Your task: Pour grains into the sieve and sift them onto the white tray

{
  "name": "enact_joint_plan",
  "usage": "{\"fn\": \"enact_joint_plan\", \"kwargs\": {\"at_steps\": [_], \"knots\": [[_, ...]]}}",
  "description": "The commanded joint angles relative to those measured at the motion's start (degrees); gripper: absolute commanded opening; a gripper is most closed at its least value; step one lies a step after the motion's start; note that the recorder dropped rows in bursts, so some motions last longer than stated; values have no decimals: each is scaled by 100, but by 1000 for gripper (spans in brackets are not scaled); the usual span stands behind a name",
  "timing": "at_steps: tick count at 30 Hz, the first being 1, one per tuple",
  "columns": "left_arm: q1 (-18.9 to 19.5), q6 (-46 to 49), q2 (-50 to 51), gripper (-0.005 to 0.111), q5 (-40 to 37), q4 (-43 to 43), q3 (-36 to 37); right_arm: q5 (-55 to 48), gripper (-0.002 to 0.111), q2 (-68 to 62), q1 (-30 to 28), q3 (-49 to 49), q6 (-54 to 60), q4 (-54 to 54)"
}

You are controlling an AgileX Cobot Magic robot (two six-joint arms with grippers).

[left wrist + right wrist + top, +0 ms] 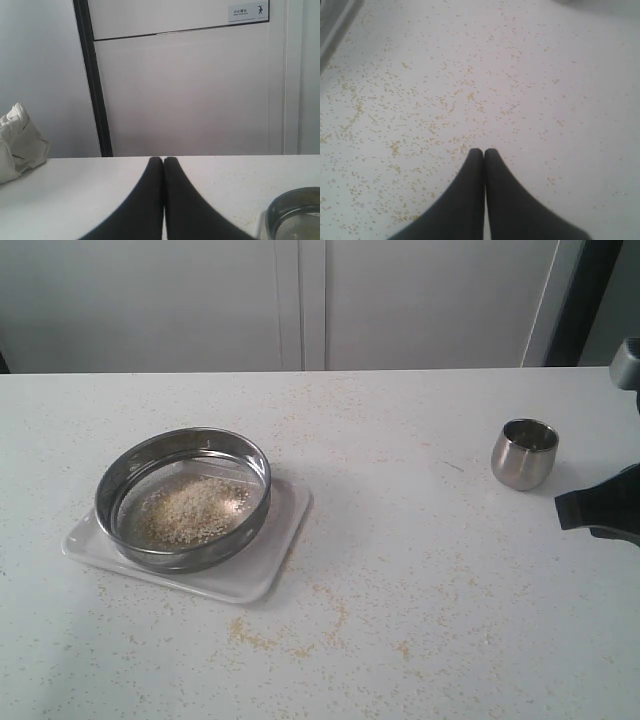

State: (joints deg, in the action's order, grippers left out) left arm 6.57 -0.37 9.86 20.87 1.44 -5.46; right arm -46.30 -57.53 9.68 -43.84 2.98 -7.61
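Left side: the left gripper point(163, 160) is out of the exterior view. Its own wrist view shows both black fingers pressed together, holding nothing, above the table point(420, 570). A crumpled white cloth point(17, 142) lies on the table to one side of it, and a section of the steel rim of the sieve point(118, 480) shows at the other.

Left of centre: the sieve rests flat on the white tray point(285, 535) and covers most of it, leaving the tray's right-hand margin bare. A pale heap of grains point(190, 512) lies on the mesh inside the ring.

Centre: loose grains are scattered over the table top. They are thickest in a curved trail just in front of the tray's near right corner.

Right side: a small steel cup point(524, 453) stands upright, well apart from the tray. A dark part of the right arm point(602, 508) enters at the frame edge, near the cup but not touching it. The right gripper point(483, 151) has its fingers together and empty, above grain-speckled table.
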Motion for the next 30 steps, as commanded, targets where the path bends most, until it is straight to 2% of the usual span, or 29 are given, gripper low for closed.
{"fn": "enact_joint_plan", "kwargs": {"at_steps": [1, 12, 20, 25, 30], "knots": [[10, 37, 766, 0, 362, -22, -415, 56, 0, 38, -7, 36, -27, 21], [10, 3, 2864, 0, 1170, -32, -959, 56, 0, 38, -7, 36, -27, 21], [10, -400, 4134, 0, 1393, -226, -1197, 56, 0, 38, -7, 36, -27, 21], [10, -568, 4538, 0, 1989, -231, -1197, 56, 0, 38, -7, 36, -27, 21], [10, -568, 4710, 0, 2050, -288, -1213, 56, 0, 38, -7, 36, -27, 21]]}}
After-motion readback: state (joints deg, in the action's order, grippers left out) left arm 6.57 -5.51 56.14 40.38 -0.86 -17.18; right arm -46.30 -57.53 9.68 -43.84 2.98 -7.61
